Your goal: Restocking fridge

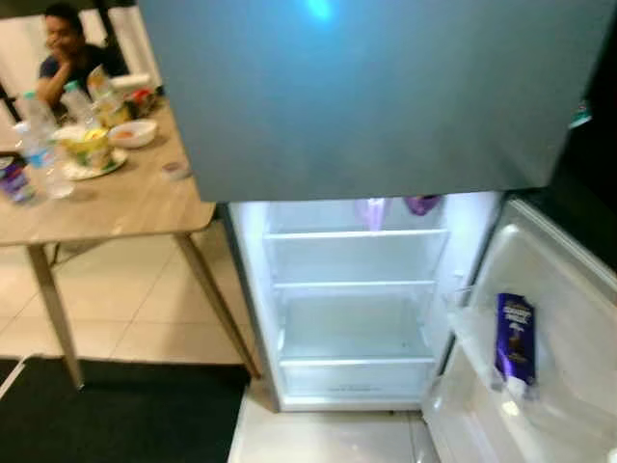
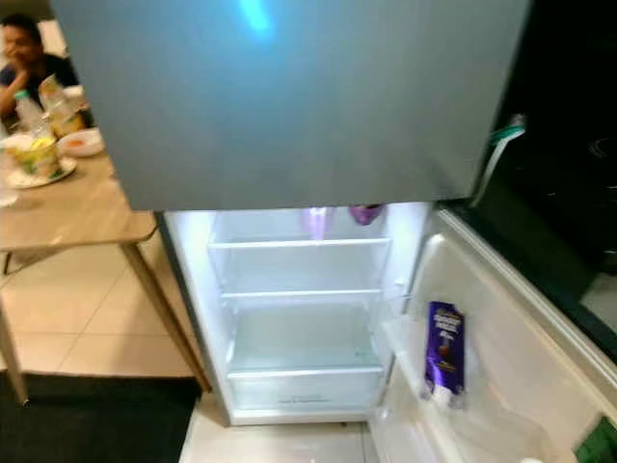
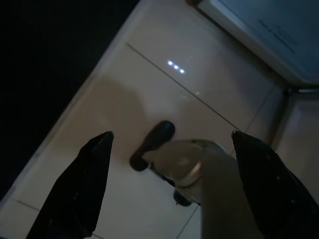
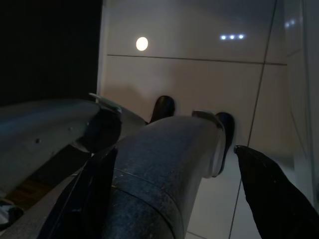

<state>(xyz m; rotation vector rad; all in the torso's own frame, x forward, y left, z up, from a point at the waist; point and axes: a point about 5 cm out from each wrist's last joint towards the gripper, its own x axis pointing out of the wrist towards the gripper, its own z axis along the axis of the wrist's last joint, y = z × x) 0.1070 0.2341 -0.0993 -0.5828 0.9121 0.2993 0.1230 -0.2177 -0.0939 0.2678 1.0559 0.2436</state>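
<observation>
The fridge (image 1: 357,299) stands before me with its lower door (image 1: 549,328) swung open to the right. Its lit white shelves are bare. A purple chocolate bar (image 1: 515,340) stands upright in the door's rack. Two purple items (image 1: 395,207) hang at the top of the compartment, under the closed grey freezer door (image 1: 376,92). My left gripper (image 3: 169,144) hangs open over the pale floor tiles, nothing between its fingers. My right gripper (image 4: 174,159) also hangs open above the floor, with my own legs and feet below it.
A wooden table (image 1: 125,207) stands to the left, with bottles, a bowl and packets on it. A person (image 1: 67,53) sits at its far side. A dark mat (image 1: 125,415) lies on the floor at the lower left. Dark cabinets (image 2: 569,174) flank the fridge's right side.
</observation>
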